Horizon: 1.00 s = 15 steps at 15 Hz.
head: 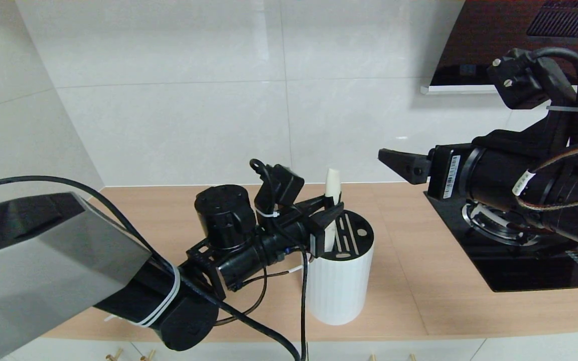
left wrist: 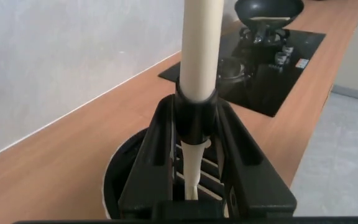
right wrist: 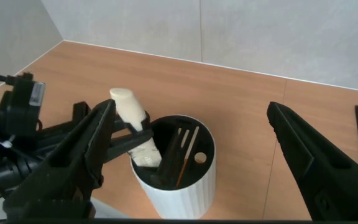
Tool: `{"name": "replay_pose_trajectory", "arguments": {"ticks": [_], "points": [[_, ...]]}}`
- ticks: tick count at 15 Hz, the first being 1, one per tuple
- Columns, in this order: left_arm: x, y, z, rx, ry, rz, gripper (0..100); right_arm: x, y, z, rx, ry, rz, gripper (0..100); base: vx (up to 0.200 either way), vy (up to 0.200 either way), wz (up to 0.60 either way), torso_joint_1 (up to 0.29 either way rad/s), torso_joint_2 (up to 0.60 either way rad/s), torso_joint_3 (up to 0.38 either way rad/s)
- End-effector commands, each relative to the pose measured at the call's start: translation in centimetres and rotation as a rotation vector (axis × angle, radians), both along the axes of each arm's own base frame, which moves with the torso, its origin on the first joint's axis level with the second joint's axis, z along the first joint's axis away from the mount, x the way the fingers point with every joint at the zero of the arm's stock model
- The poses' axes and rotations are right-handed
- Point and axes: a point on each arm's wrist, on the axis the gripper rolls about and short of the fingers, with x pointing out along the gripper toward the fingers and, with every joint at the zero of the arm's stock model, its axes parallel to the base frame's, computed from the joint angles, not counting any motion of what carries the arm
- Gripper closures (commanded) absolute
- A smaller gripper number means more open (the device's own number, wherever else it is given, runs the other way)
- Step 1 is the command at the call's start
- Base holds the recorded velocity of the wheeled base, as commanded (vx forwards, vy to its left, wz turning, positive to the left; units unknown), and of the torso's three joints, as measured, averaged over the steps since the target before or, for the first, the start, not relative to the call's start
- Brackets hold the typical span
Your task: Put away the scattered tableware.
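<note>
A white ribbed utensil holder (head: 339, 286) with a black slotted lid stands on the wooden counter near its front edge. My left gripper (head: 333, 208) is just above the lid, shut on a cream-handled utensil (head: 332, 184). The utensil stands upright with its lower end in a slot. In the left wrist view the fingers (left wrist: 160, 130) clamp the black collar of the utensil (left wrist: 199, 43) over the holder (left wrist: 114, 180). My right gripper (head: 399, 165) hangs open and empty, higher up and to the right of the holder (right wrist: 185, 193). No utensils stand in other slots.
A black cooktop (head: 520, 265) with a burner lies on the counter to the right, and a pan (left wrist: 269, 9) sits on it. A dark range hood (head: 494, 40) hangs above. The tiled wall closes the back. Bare counter (head: 409, 240) lies between holder and cooktop.
</note>
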Motion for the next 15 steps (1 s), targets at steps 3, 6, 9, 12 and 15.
{"name": "replay_pose_trajectory", "arguments": {"ticks": [3, 6, 9, 12, 15], "points": [[0.2, -0.1, -0.7, 0.016, 0.022, 0.004, 100, 0.0, 0.0, 0.0, 0.001, -0.001, 0.0, 0, 0.0, 0.0, 0.0, 0.0, 0.0, 0.0], [0.1, 0.0, 0.0, 0.002, 0.005, 0.028, 100, 0.0, 0.0, 0.0, 0.0, 0.0, 0.0, 0, 0.0, 0.0, 0.0, 0.0, 0.0, 0.0], [-0.2, 0.2, 0.7, -0.009, -0.01, 0.033, 0, 0.0, 0.0, 0.0, 0.0, 0.0, 0.0, 0, 0.0, 0.0, 0.0, 0.0, 0.0, 0.0], [-0.6, 0.3, 1.6, -0.023, -0.026, 0.043, 0, 0.0, 0.0, 0.0, 0.001, -0.001, 0.0, 0, 0.0, 0.0, 0.0, 0.0, 0.0, 0.0], [-2.1, 0.9, 3.4, -0.044, -0.05, 0.053, 0, -0.1, -0.1, 0.1, 0.003, -0.004, 0.0, 0, 0.0, 0.0, 0.0, 0.0, 0.0, 0.0]]}}
